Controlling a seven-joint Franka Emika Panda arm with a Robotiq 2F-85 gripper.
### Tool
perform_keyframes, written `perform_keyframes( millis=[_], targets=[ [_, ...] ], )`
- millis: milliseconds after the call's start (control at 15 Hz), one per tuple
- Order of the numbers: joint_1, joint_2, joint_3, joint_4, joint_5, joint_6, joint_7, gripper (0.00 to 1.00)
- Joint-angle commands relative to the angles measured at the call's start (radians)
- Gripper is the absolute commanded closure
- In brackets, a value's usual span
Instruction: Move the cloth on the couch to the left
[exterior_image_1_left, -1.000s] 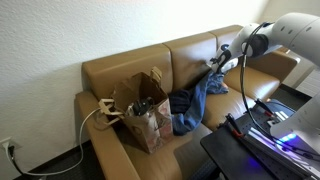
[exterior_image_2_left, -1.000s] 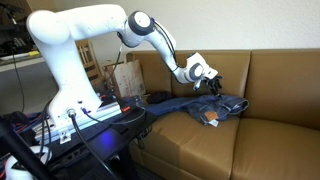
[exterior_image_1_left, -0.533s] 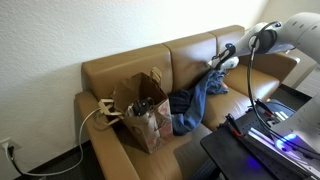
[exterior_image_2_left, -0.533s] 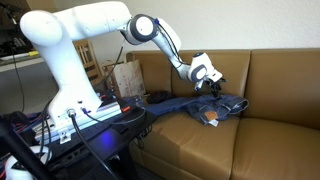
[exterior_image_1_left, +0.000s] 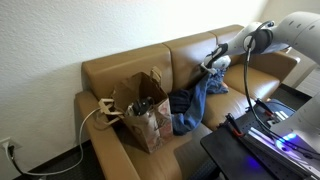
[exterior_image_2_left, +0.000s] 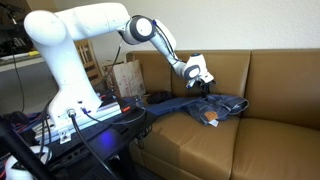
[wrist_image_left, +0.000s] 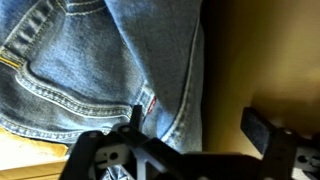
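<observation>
Cloth (exterior_image_1_left: 192, 103) lies rumpled on the couch (exterior_image_1_left: 120, 66), approx. on the middle seat, its near end just beside a brown paper bag (exterior_image_1_left: 146, 113) that stands on the end seat by the armrest w/ a white cord (exterior_image_1_left: 96, 112) draped over it. In both exterior views the blue denim runs from the bag side across to under the gripper (exterior_image_1_left: 212, 63). In an exterior view the cloth (exterior_image_2_left: 198, 105) is spread flat along the back of the cushion w/ a small orange tag (exterior_image_2_left: 210, 117) on it, and the gripper (exterior_image_2_left: 201, 83) sits right above its back edge; can't tell if touching. Wrist view: denim w/ seams and yellow stitching fills most of the pic, and the fingers (wrist_image_left: 266, 136) are spread wide, one on each side of the cloth's folded edge, nothing pinched. Bare tan leather shows right of that edge.
</observation>
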Motion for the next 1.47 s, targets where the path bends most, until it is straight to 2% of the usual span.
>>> perform_keyframes(
  millis=[0, 67, 133, 400, 800, 1067, 1267, 1333, 1400],
  targets=[
    [0.060, 0.000, -0.091, -0.012, 0.020, -0.079, 0.057, 0.26],
    [0.076, 0.001, -0.116, -0.023, 0.011, -0.071, 0.084, 0.26],
    [0.069, 0.001, -0.116, -0.032, -0.065, -0.050, 0.155, 0.31],
    [0.058, 0.002, -0.130, -0.045, -0.178, -0.052, 0.287, 0.59],
    [0.010, 0.002, -0.097, -0.045, -0.306, -0.028, 0.454, 0.99],
    [-0.012, 0.001, -0.063, -0.026, -0.330, -0.015, 0.539, 0.99],
    [-0.078, 0.000, 0.072, 0.023, -0.279, -0.065, 0.458, 0.99],
    [-0.066, 0.000, 0.094, 0.031, -0.185, -0.059, 0.350, 0.99],
    [-0.106, -0.014, 0.176, 0.021, -0.254, -0.038, 0.334, 0.99]
  ],
)
